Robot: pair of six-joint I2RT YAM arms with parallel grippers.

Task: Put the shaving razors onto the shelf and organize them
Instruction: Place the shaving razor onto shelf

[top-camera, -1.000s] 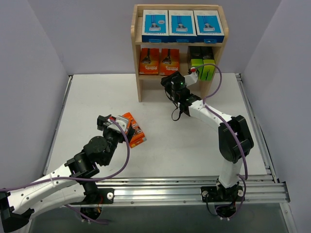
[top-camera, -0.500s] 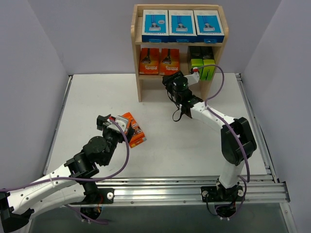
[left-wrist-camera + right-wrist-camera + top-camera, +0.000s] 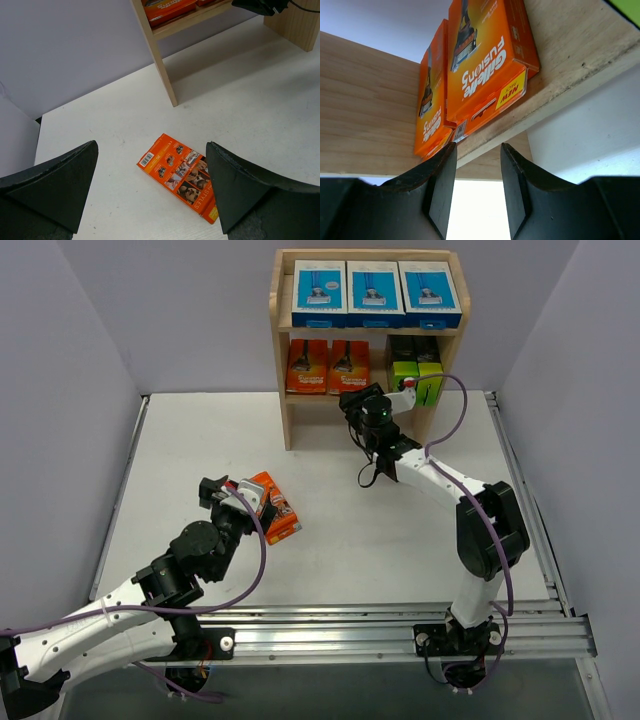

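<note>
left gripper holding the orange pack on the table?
No: the orange pack lies flat on the table, and the left gripper is wide open above it.

Looks like a robotics lab test bench: plain white table (image 3: 340, 540) fenced by bare lilac walls (image 3: 70, 360), aluminium rail (image 3: 380, 625) along the near edge with two robot arms (image 3: 440, 480) bolted on, purple cable (image 3: 265, 540) looping loose, and a small wooden shelf (image 3: 283, 390) stocked with boxed razors (image 3: 372, 292).

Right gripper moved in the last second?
Yes. In the top view the right gripper shifted only slightly at the shelf front.
</note>
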